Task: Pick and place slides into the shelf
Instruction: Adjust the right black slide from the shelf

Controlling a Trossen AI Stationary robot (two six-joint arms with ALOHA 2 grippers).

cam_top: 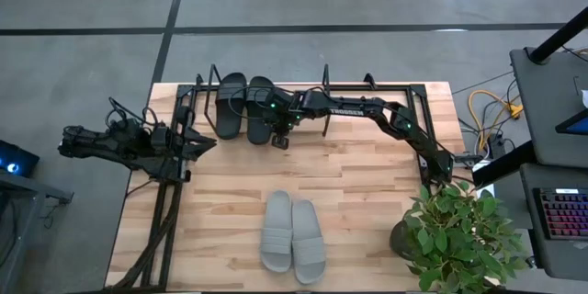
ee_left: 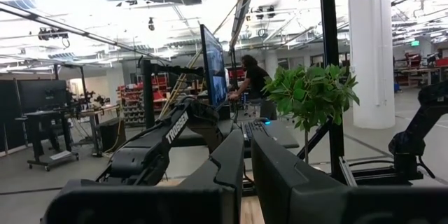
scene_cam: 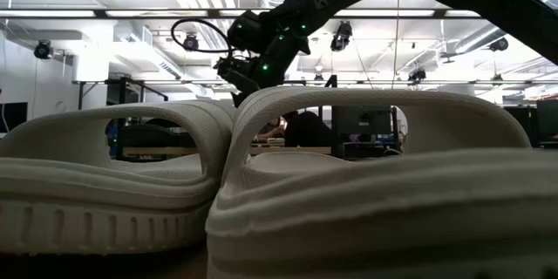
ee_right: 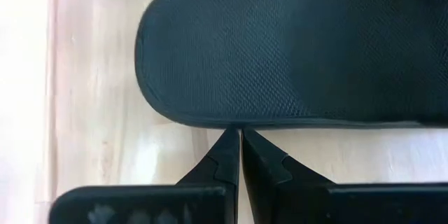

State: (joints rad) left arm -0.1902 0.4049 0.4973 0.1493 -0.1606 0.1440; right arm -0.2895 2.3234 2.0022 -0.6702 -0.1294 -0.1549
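Slides — two black (cam_top: pixel 244 106) in shelf (cam_top: pixel 418 101), two grey (cam_top: pixel 292 236) on table, right end effector (cam_top: pixel 280 141) clenched empty.

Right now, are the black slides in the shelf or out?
In. The high view shows the black slides side by side inside the shelf, with the right gripper at one's end.

plant (cam_top: pixel 464 230): we see it potted at counter (cam_top: pixel 367 202) corner
keyboard (cam_top: pixel 560 216): lit, off the counter
person (ee_left: pixel 253 80): at a monitor (ee_left: pixel 213 70)

Table (cam_top: pixel 367 202) — grey slides (cam_top: pixel 292 231), shelf (cam_top: pixel 418 92)
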